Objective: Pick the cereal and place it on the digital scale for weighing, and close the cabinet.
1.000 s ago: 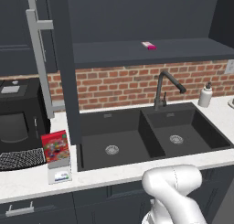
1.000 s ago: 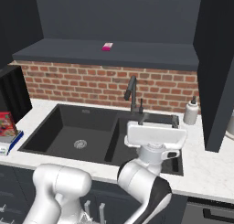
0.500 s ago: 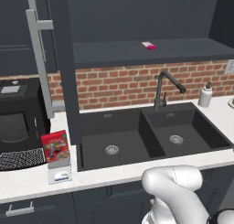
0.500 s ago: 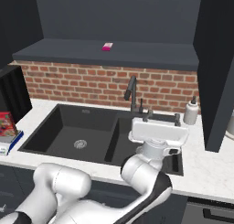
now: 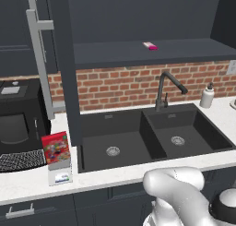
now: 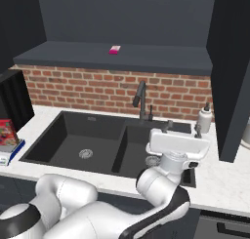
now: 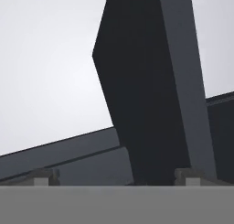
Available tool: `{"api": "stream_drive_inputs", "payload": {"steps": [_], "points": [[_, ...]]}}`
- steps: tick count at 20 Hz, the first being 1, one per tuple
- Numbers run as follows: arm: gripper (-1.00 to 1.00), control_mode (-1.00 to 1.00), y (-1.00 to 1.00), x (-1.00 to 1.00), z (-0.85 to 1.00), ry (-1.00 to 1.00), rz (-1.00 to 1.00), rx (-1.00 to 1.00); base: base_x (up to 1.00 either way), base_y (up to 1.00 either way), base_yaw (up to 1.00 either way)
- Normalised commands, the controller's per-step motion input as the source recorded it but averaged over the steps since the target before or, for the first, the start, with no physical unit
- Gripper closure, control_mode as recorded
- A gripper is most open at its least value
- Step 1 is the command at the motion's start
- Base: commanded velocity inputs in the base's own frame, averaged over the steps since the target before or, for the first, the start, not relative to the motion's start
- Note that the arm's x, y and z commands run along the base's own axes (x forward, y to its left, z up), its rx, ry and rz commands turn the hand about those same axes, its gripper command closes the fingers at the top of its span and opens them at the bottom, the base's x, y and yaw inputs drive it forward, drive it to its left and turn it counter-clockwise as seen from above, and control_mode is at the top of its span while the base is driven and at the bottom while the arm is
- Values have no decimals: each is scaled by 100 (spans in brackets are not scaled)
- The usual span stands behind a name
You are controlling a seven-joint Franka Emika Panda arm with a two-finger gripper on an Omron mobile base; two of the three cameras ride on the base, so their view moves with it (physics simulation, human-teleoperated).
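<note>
At the bottom of the right base view the white arm curls up to its gripper [image 6: 182, 127], which points upward over the right basin of the black double sink [image 6: 73, 143]. Its two fingers stand wide apart with nothing between them, and the hand view looks up past both tips at the dark edge of an open cabinet door [image 7: 151, 90].

At the lower left of the left base view, the red cereal box [image 5: 56, 150] stands upright on the digital scale [image 5: 60, 175], which sits on the white counter [image 5: 27, 183] just left of the sink. Beside the scale lies a round black mesh item [image 5: 18, 159], and behind that stands a black appliance [image 5: 18, 116].

Farther back, a dark faucet [image 5: 167, 89] rises behind the sink against the brick wall, with a white soap dispenser [image 5: 207, 96] to its right.

Highest, the cabinet [image 5: 60, 59] stands open, its door edge-on with its long grey handle [image 5: 40, 63] showing. A small pink item [image 5: 150, 46] lies on the bottom shelf.
</note>
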Motion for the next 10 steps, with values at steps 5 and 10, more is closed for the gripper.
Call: {"api": "stream_drive_inputs", "payload": {"steps": [5,10], "points": [[-100,-100,-36,26,-12,0,0,0,0,0,0],[-100,-100,-54,20,-3,0,0,1,0,0,0]]}}
